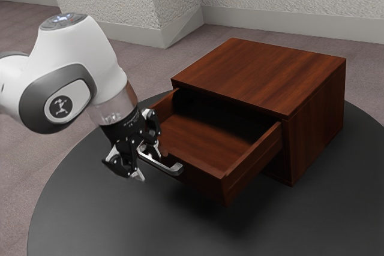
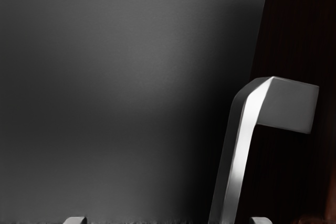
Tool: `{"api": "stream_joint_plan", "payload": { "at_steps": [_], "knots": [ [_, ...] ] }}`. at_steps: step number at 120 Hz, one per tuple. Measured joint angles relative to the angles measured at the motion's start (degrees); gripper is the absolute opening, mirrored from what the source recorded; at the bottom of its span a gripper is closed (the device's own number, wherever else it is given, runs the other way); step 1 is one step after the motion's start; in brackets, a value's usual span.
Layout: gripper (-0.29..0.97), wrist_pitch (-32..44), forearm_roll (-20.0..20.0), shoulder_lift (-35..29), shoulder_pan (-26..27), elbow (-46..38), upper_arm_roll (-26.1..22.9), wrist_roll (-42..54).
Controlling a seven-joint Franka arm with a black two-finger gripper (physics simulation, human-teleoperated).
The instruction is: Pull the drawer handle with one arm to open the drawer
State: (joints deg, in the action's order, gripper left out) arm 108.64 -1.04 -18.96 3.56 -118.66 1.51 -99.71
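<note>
At the front of the drawer, on the side facing the exterior view's left, the arm reaches down so that the jaws sit around the handle, low over the worktop. That placing suits a straight pull: the hand is in line with the way the drawer slides, away from the cabinet, so a draw toward the arm's base should carry the drawer with it and not twist it. In the wrist view the two tips of the jaws stand well apart, with the bar of the handle between them and close to one tip only; I judge the jaws to be wide and hooked behind the bar, not clamped on it, which is enough for pulling. The drawer itself stands well out of the cabinet, its empty inside open to view and its rear part under the cabinet's top. It is of dark red-brown wood with a visible grain, matching the cabinet. The handle is a plain silver bar, bent at its ends to meet the drawer's front, bright against the black worktop. The task looks largely done.
</note>
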Motion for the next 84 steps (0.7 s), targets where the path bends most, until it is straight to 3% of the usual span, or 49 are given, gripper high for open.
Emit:
{"api": "stream_joint_plan", "payload": {
  "at_steps": [46, 84],
  "knots": [
    [0.3, -0.51, -0.38, 0.11, 0.11, 1.64, -0.89, 0.13],
    [0.29, -1.99, -0.51, 2.76, 0.48, 8.03, -3.84, 0.0]
  ]
}}
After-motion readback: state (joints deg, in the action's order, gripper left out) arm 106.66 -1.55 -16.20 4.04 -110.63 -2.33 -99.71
